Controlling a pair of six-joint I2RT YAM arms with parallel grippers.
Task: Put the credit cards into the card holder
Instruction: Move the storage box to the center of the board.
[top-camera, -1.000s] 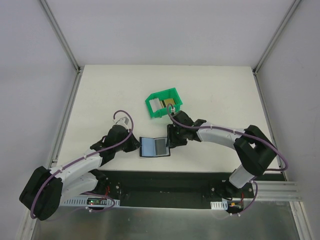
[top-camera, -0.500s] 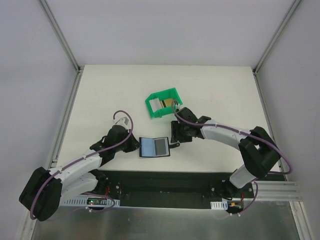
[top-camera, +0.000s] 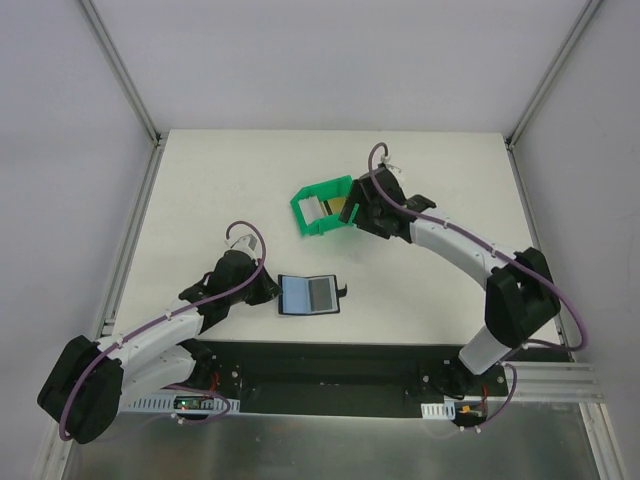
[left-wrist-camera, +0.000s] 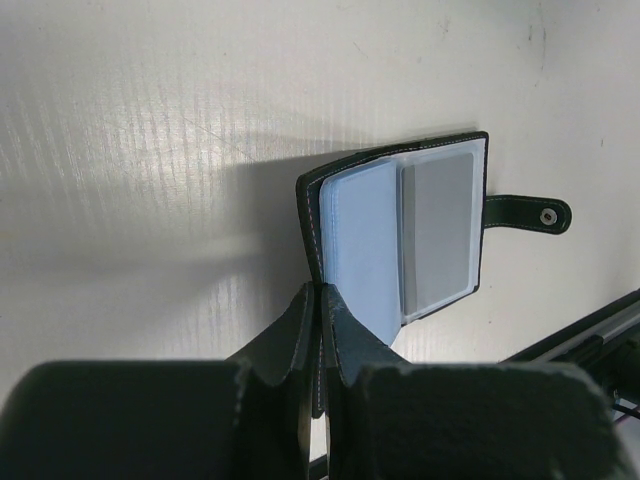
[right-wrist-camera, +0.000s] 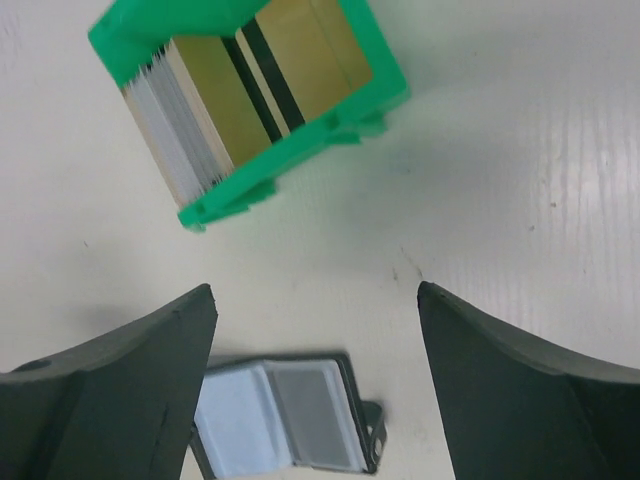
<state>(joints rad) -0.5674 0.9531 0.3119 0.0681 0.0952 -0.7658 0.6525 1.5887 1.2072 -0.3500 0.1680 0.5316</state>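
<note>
The card holder (top-camera: 310, 294) lies open on the table, a black wallet with bluish-grey sleeves and a tab at its right. A grey card (left-wrist-camera: 437, 238) sits in its right sleeve. My left gripper (top-camera: 272, 291) is shut on the left cover of the card holder (left-wrist-camera: 400, 240), its tips pinching the black edge (left-wrist-camera: 318, 292). The credit cards (right-wrist-camera: 270, 85), gold with dark stripes beside a white stack, stand in a green bin (top-camera: 325, 205). My right gripper (top-camera: 354, 212) hangs open and empty just right of that bin, above the card holder (right-wrist-camera: 285, 425) in its wrist view (right-wrist-camera: 315, 290).
The green bin (right-wrist-camera: 380, 95) is tilted, its open side facing up. Metal frame posts (top-camera: 125, 75) rise at the table's back corners. A black base plate (top-camera: 320, 365) runs along the near edge.
My right gripper has left the card holder's right side, moved back and up to the green bin, and opened wide. The left gripper has stayed shut on the cover.
</note>
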